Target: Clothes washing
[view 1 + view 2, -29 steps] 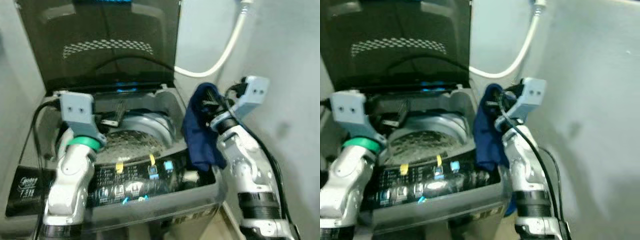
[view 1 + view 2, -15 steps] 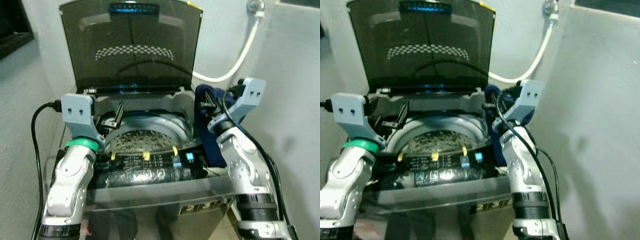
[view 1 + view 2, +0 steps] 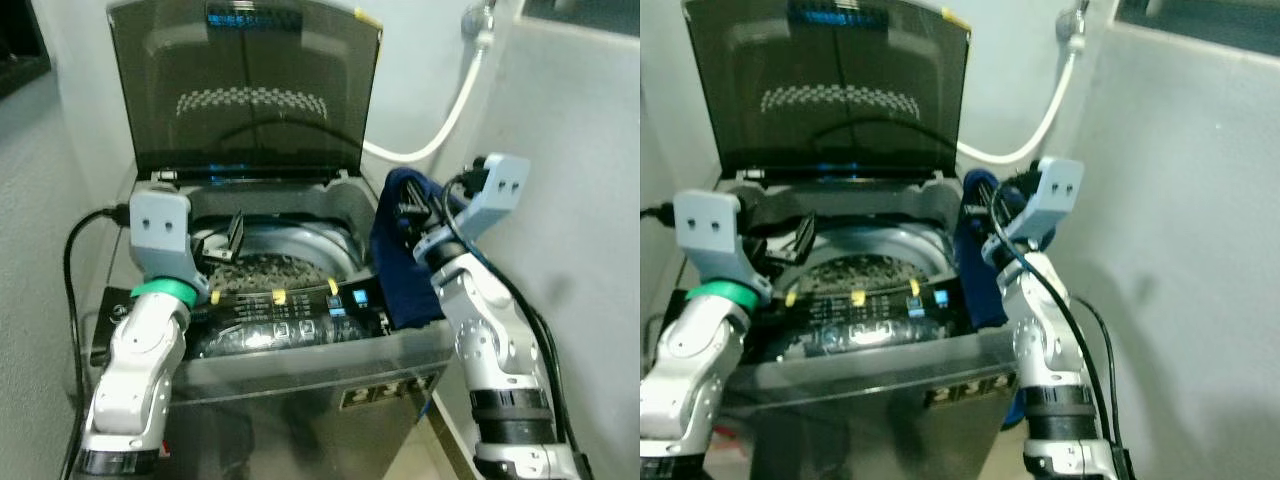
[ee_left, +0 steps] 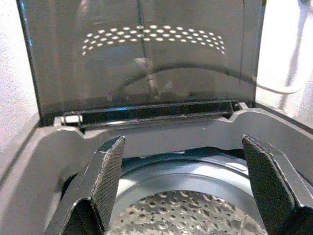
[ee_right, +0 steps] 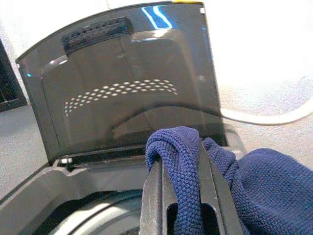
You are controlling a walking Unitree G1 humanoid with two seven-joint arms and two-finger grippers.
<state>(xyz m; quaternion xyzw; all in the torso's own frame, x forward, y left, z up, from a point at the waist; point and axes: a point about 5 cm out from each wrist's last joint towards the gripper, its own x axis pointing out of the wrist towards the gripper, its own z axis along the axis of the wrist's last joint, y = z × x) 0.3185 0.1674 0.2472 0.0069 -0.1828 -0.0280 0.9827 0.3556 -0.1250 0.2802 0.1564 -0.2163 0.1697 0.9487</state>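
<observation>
While the whole view has shifted since a moment ago, which is the head camera moving and not the things, the washing machine (image 3: 300, 330) stands with its dark lid (image 3: 245, 85) raised and the drum (image 3: 265, 265) open. The right gripper (image 5: 182, 196) keeps its fingers clamped on the blue knitted garment (image 3: 405, 255), held at the tub's right rim, not yet over the drum. The left gripper (image 4: 183, 183) hovers above the drum, jaws wide apart and empty. Loading seems the next step.
</observation>
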